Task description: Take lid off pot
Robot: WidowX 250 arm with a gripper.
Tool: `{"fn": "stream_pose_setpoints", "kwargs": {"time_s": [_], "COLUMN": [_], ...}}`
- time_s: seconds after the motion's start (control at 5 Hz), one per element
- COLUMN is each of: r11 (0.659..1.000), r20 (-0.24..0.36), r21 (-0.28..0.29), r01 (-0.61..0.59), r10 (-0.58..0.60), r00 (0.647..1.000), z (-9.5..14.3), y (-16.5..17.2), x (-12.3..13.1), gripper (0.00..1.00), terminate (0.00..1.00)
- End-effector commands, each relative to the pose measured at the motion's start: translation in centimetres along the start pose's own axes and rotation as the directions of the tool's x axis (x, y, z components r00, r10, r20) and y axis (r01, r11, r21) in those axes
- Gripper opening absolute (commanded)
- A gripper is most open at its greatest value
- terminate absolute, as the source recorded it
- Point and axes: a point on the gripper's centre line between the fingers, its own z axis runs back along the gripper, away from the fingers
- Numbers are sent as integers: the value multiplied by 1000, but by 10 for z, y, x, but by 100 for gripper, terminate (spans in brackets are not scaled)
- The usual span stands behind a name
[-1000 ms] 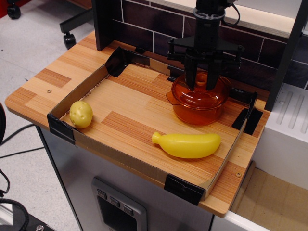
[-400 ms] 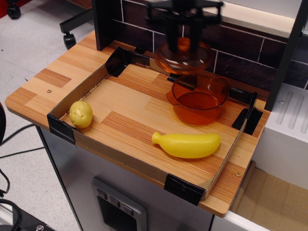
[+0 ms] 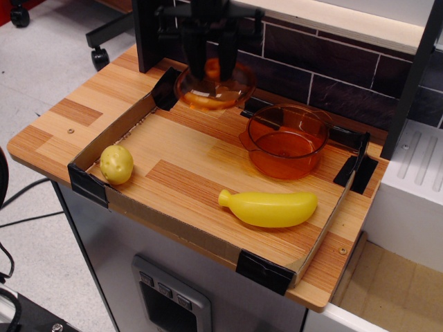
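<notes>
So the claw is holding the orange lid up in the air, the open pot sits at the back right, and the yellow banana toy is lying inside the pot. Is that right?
Not quite. The banana toy isn't in the pot; it lies on the wooden board in front of it, and the pot looks empty. The rest holds: in the observation.image view the gripper holds the lid up, left of the open pot.

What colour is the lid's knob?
Opaque orange, on the translucent orange lid; seen in the observation.image view.
</notes>
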Motion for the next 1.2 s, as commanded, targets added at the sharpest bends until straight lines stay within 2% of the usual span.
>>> {"fn": "stream_pose_setpoints", "kwargs": {"time_s": [0.0, 0.6, 0.8, 1.0], "r11": [998, 992, 989, 992], "r20": [47, 38, 31, 16], "r21": [46, 100, 114, 90], "r01": [37, 74, 92, 91], "r10": [-39, -78, -96, -92], "r00": [998, 996, 995, 996], "z": [-8, -41, -45, -42], "y": [26, 30, 29, 27], "x": [-2, -14, -22, -24], "gripper": [0, 0, 100, 100], "terminate": [0, 0, 0, 0]}}
